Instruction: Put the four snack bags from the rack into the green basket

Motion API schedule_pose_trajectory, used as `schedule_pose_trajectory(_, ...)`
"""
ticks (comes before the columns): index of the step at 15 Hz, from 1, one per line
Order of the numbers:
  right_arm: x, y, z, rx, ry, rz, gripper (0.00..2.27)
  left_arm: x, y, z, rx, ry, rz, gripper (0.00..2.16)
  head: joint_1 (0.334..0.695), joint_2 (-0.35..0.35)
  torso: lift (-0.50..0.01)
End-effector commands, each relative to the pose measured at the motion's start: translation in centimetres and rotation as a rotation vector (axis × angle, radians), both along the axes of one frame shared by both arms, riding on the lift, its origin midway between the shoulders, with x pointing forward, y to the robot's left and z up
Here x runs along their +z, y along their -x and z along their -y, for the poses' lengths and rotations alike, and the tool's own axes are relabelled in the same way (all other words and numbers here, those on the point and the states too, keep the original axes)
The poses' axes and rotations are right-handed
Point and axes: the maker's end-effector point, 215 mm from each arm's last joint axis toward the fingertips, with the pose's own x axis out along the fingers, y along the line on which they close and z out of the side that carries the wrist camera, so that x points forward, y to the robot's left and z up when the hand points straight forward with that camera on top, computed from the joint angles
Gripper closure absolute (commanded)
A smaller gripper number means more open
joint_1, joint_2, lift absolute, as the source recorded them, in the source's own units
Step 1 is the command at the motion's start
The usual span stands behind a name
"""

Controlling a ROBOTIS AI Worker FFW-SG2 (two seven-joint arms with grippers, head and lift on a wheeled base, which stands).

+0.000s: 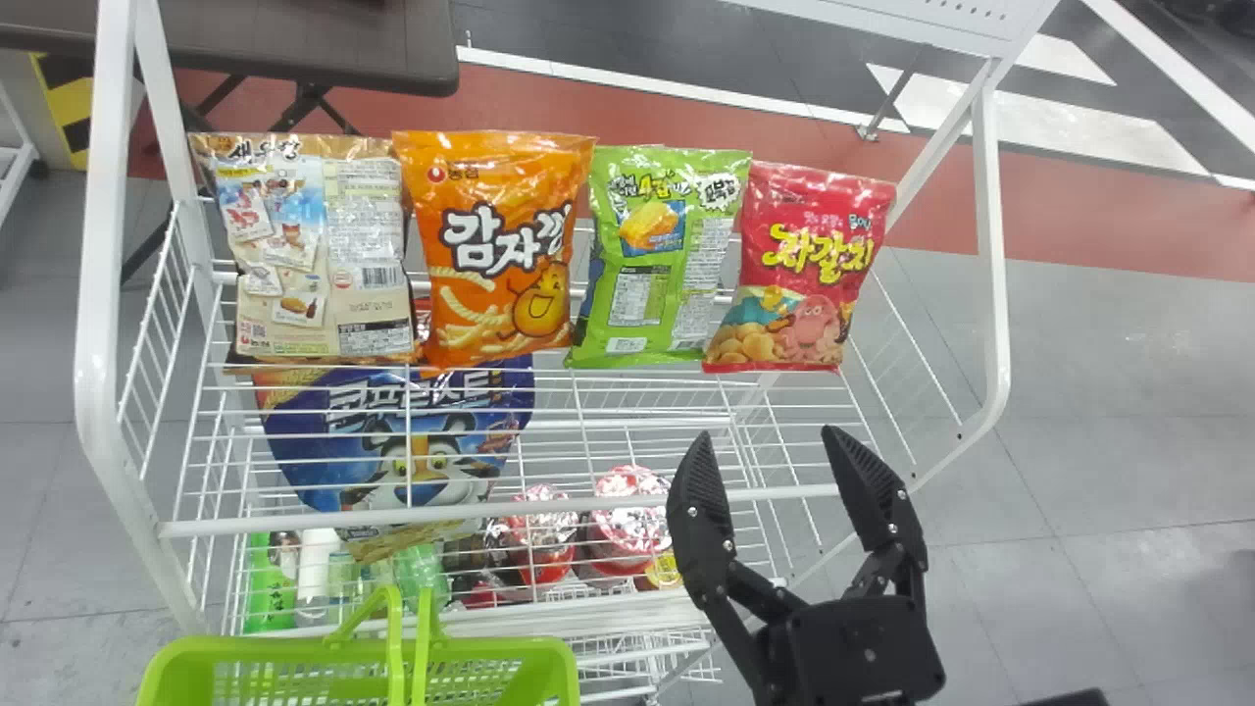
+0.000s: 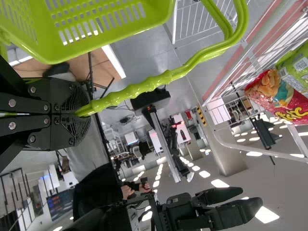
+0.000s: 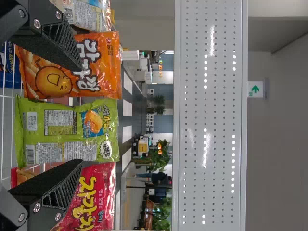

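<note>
"How should the right tool (image 1: 767, 433) work?"

"It's spread wide and empty, lower right in the head view. Straddle one of the four snack bags (image 1: 495, 245), upper half, squarely, then squeeze softly."

"The left tool (image 2: 87, 114)?"

"Left wrist view: closed on the handle (image 2: 156, 82), left of centre. Head view: green basket (image 1: 265, 650), lower left."

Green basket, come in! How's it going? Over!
Left gripper shut on green basket handle. Right gripper open, empty. Four snack bags on rack, seemingly unblocked.
</note>
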Motion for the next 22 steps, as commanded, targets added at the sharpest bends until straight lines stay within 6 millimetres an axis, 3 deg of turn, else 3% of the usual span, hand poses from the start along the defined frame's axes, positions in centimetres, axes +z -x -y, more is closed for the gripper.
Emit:
schedule_pose_trajectory(1, 0.0, 0.0, 0.0, -0.001, -0.002, -0.002, 0.15, 0.0, 0.0, 0.0, 0.001, -0.001, 0.001, 1.84, 0.695, -0.35, -0.007)
schedule_pose_trajectory(11, 0.2, 0.0, -0.4, 0.005, -0.005, -0.013, 0.15, 0.0, 0.1, -0.1, 0.004, -0.004, 0.007, 1.84, 0.695, -0.35, -0.007)
schedule_pose_trajectory(13, -0.9, -0.5, -0.5, 0.006, 0.002, -0.048, 0.15, 0.1, 0.4, 0.1, 0.002, -0.004, 0.006, 1.84, 0.695, -0.35, -0.007)
schedule_pose_trajectory(15, -2.1, -2.2, -1.2, 0.016, 0.016, -0.084, 0.15, -0.1, 0.7, 0.4, -0.006, -0.008, 0.004, 1.84, 0.695, -0.35, -0.007)
schedule_pose_trajectory(17, -2.6, -4.7, -3.0, 0.047, 0.01, -0.092, 0.15, -0.2, 1.1, 1.2, -0.024, -0.012, 0.003, 1.84, 0.695, -0.35, -0.007)
schedule_pose_trajectory(22, -4.8, -11.7, -12.1, 0.205, 0.002, -0.122, 0.15, -0.4, 1.7, 1.8, -0.052, -0.029, 0.01, 1.84, 0.695, -0.333, -0.007)
